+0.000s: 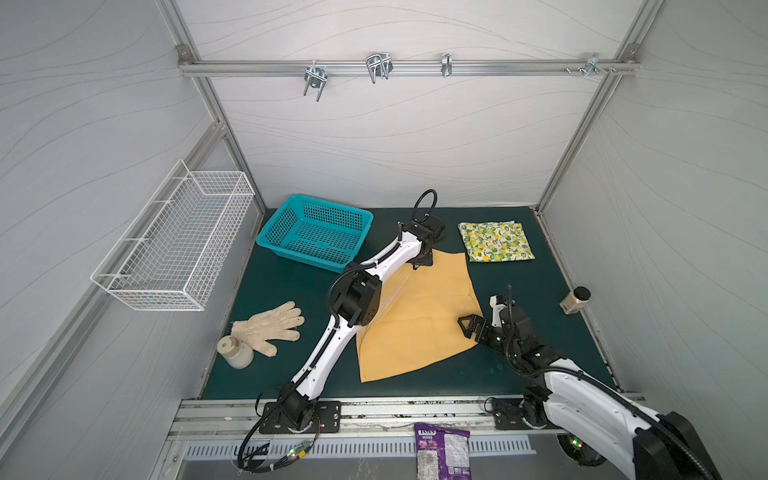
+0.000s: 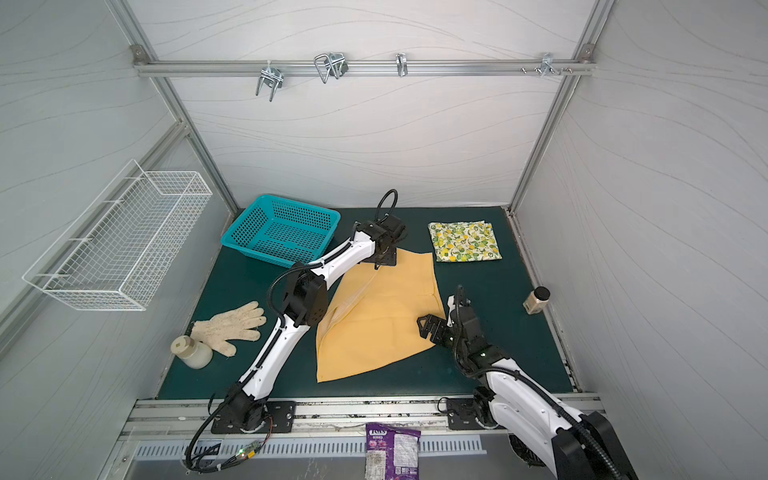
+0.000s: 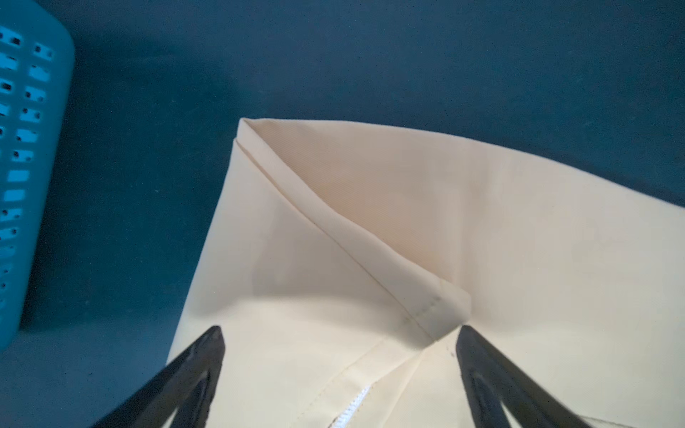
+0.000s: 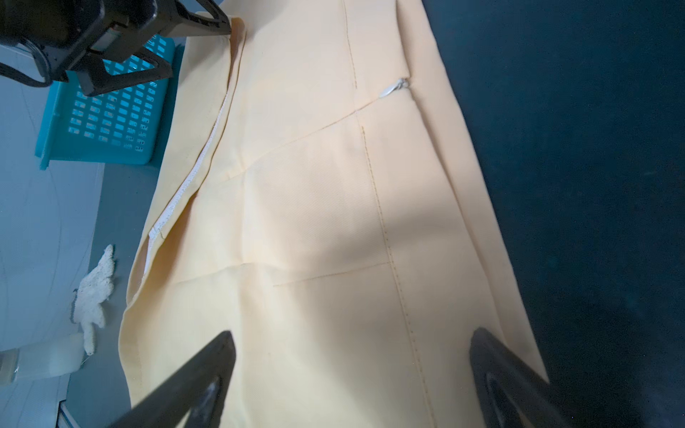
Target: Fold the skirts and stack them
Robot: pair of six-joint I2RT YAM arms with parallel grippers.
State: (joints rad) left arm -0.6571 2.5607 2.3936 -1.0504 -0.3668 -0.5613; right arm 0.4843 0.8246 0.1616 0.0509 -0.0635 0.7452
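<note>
The mustard-yellow skirt (image 1: 419, 320) (image 2: 374, 328) lies spread flat on the green mat in both top views. My left gripper (image 1: 422, 262) (image 3: 341, 329) hovers open at its far corner, jaws wide apart. A turned-over band of cloth and a white zipper (image 3: 352, 405) show between them. My right gripper (image 1: 466, 328) (image 4: 352, 333) stands open low over the skirt's right edge, with plain cloth (image 4: 315, 203) between its fingers. The lemon-print skirt (image 1: 494, 242) (image 2: 463, 242) rests folded at the back right, apart from both grippers.
A teal basket (image 1: 316, 237) stands at the back left beside my left arm. A knit glove (image 1: 270, 326) and a cream bottle (image 1: 235, 351) lie front left. A small jar (image 1: 575, 299) sits at the right edge. A wire basket (image 1: 178, 245) hangs on the left wall.
</note>
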